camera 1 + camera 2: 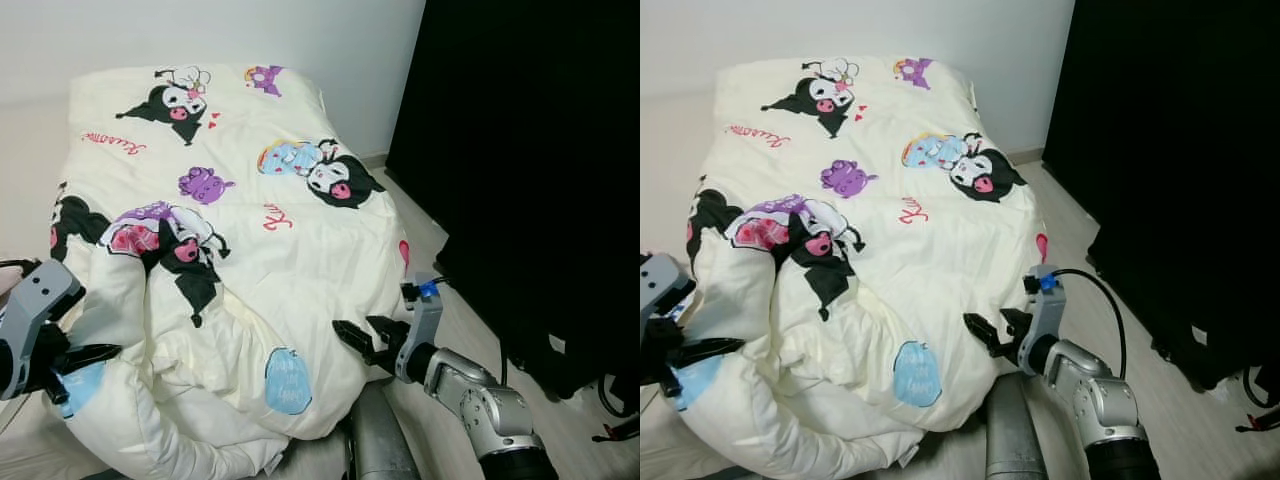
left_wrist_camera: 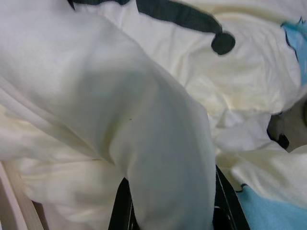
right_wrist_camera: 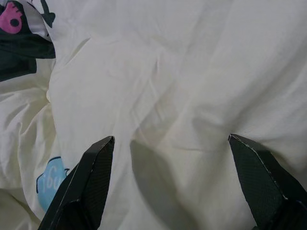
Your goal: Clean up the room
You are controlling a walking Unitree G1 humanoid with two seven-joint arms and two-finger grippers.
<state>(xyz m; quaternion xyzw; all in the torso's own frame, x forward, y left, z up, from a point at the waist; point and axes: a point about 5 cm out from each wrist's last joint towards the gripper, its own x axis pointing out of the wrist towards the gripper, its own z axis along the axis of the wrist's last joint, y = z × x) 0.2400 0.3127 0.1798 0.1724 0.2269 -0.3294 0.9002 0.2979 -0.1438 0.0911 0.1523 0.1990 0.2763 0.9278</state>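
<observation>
My right gripper (image 3: 170, 182) is spread wide, its two black fingers (image 3: 88, 179) splayed apart with bare cream fabric between them and nothing pinched. In the head views it sits at the near right edge of the comforter (image 1: 250, 250), fingertips pointing into the cloth where it drapes off the bed's corner. My left gripper (image 1: 85, 358) is at the near left side; in its wrist view a thick fold of the comforter runs between the two fingers (image 2: 229, 211), so I judge it is clamped on that fold, with one fingertip showing on top of the cloth.

The comforter is the thing I am tidying: cream, printed with cartoon characters, laid fairly flat toward the white wall (image 1: 250, 40) but bunched into a heavy roll along the near edge, with a blue print patch (image 1: 288, 380) turned up in the heap. To the right a black curtain (image 1: 530, 150) hangs close to the bed, over pale wood floor (image 1: 450, 300).

Risks as I see them:
- If I close the right fingers here, they may catch only the top layer, and the filling would slip and leave the roll where it lies.
- Pulling with the left alone would skew the cover sideways, since the right side is not held.
- The cable (image 1: 1105, 300) looping off my right wrist hangs near the comforter edge and could snag a fold.
- The bunched edge overhangs the mattress; a careless tug could drag it to the floor.
</observation>
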